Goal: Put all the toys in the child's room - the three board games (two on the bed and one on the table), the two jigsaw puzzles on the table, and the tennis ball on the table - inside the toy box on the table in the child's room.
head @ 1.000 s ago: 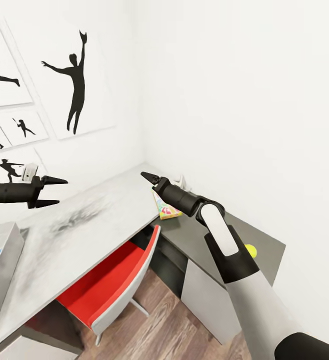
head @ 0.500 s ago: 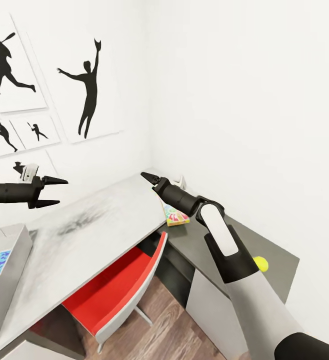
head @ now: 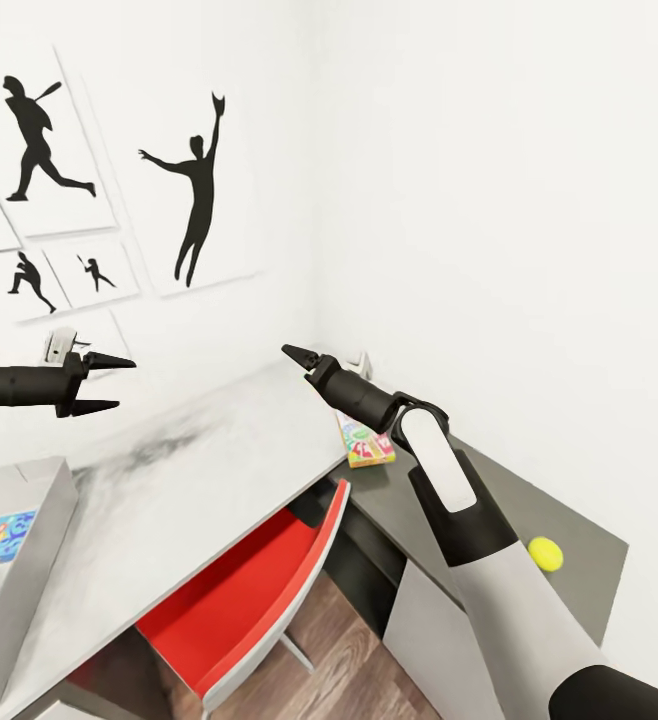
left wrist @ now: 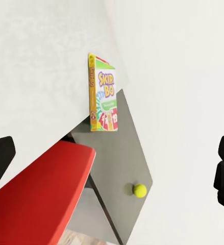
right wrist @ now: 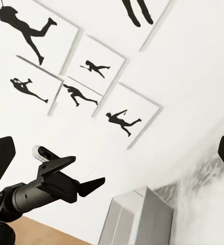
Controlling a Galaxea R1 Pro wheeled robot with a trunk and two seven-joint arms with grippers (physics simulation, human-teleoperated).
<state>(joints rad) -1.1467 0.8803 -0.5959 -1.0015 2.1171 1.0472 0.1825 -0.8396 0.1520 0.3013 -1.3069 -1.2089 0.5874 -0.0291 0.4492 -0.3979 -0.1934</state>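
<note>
The orange-green Skip-Bo board game (head: pixel 369 443) (left wrist: pixel 104 94) lies at the inner corner of the table (head: pixel 219 470), where the white top meets a lower dark grey section. On that grey section, nearer me, rests the tennis ball (head: pixel 545 553) (left wrist: pixel 139 190). The grey toy box (head: pixel 54 500) (right wrist: pixel 142 217) stands at the table's left end with colourful flat items inside. My left gripper (head: pixel 104 383) (right wrist: pixel 83 173) hovers open and empty above the table's left part. My right gripper (head: pixel 297 356) is open and empty in the air above the corner, well above the game.
A red chair (head: pixel 259 590) (left wrist: pixel 40 194) is pushed under the table in front of the corner. White walls close off the back and right, with black silhouette pictures (head: pixel 199 190) on the back wall. Wooden floor (head: pixel 339 670) shows below the chair.
The whole picture has shifted right and down a little, so the camera has turned left. Both arms keep their pose in the view. More of the toy box's inside shows.
</note>
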